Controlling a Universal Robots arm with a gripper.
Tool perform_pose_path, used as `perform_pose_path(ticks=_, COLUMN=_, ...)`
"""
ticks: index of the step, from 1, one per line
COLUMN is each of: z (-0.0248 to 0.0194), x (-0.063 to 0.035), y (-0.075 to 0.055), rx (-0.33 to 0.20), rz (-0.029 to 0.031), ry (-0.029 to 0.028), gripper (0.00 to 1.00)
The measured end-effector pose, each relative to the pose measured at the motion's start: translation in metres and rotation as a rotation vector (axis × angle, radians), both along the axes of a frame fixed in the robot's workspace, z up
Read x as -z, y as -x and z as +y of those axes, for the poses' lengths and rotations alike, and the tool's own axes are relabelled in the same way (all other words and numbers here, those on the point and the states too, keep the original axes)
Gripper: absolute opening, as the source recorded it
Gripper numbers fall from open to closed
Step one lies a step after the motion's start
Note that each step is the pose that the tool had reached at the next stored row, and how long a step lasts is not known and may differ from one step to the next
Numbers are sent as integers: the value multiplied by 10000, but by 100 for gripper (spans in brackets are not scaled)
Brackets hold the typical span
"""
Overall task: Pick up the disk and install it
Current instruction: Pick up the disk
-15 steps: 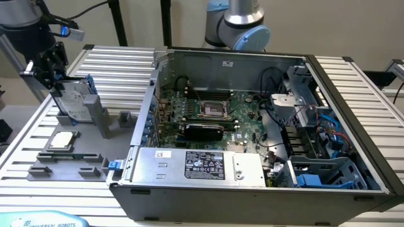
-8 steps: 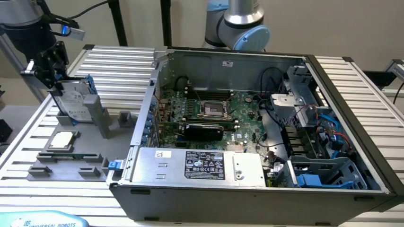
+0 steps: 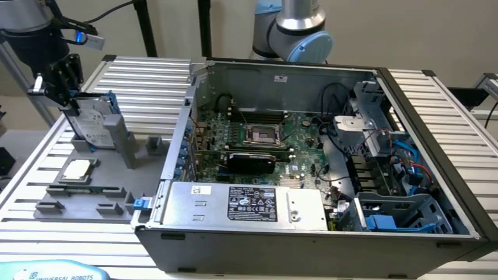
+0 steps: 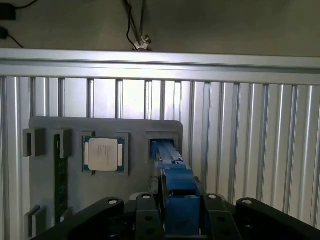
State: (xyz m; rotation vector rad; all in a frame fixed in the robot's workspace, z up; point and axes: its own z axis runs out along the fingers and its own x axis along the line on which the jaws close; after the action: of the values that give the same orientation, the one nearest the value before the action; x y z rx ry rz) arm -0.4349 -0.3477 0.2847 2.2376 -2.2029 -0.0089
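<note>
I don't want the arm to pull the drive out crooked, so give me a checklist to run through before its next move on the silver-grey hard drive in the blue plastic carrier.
1. Gripper lined up over the silver-grey hard drive in its blue plastic carrier: ok.
2. Drive standing upright in the grey plastic holder: ok.
3. Small square silver CPU chip apart from the drive: ok.
4. Grey metal computer case open on top: ok.
5. Grey-blue drive cage in the case's corner free to take the drive: cannot tell.
</note>
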Motion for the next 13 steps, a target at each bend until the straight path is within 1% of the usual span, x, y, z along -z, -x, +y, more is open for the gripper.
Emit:
perform_pose_path(ticks=1, z=-3, x=0, y=0, rx=-1, rz=1, ry=0, gripper=36)
perform_pose_path(ticks=2, z=-7, x=0, y=0, rx=-1, rz=1, ry=0, gripper=33)
perform_pose_path(ticks=13, z=-55, x=0, y=0, rx=13, rz=0, ry=0, gripper=33)
